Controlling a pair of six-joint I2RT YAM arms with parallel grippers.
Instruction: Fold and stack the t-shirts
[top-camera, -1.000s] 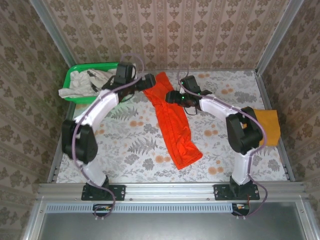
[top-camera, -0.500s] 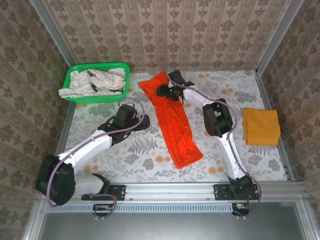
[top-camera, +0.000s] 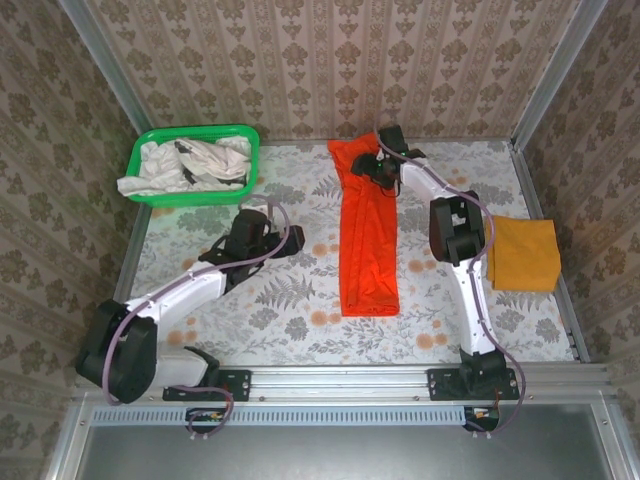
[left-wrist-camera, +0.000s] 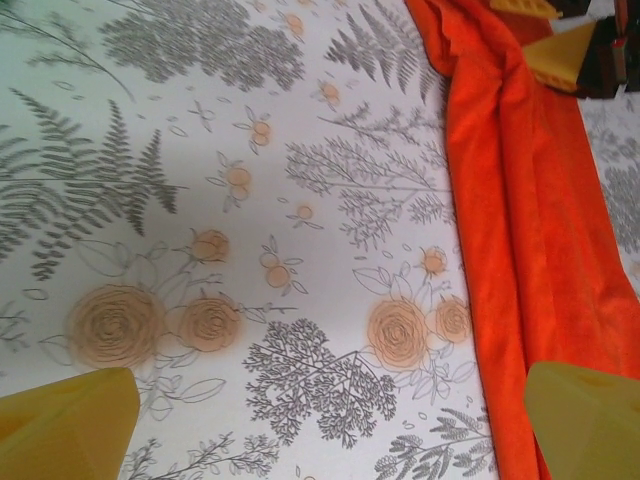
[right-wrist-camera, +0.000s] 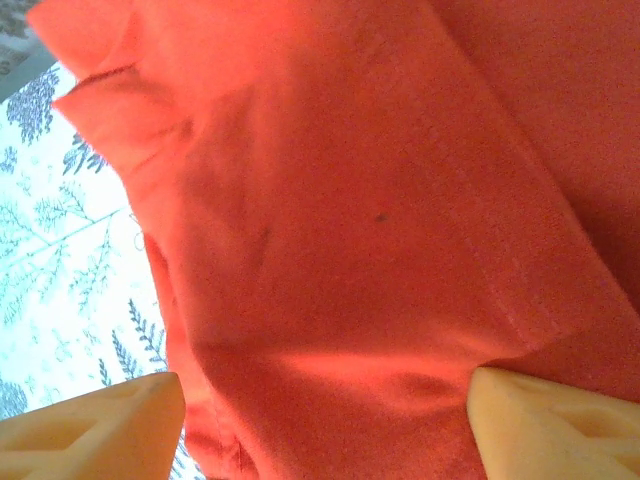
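An orange-red t-shirt (top-camera: 368, 240) lies as a long narrow strip down the middle of the table, folded lengthwise. My right gripper (top-camera: 376, 170) is over its far end. In the right wrist view the right gripper (right-wrist-camera: 325, 415) is open, its fingers wide apart, and the orange cloth (right-wrist-camera: 380, 200) spans beneath them. My left gripper (top-camera: 296, 244) is open low over the bare table, left of the strip. In the left wrist view the left gripper (left-wrist-camera: 330, 405) holds nothing, and the shirt's edge (left-wrist-camera: 530, 220) runs past its right finger. A folded mustard t-shirt (top-camera: 525, 253) lies at the right. Off-white t-shirts (top-camera: 185, 165) fill the basket.
The green plastic basket (top-camera: 140, 150) stands at the back left corner. The floral tablecloth (top-camera: 250, 300) is bare between the left arm and the orange strip. Metal frame posts and papered walls close in the back and sides.
The orange t-shirt has swung from a slant to straight, its far end carried right and back by my right gripper. My left arm pulled back from the basket earlier and is still moving.
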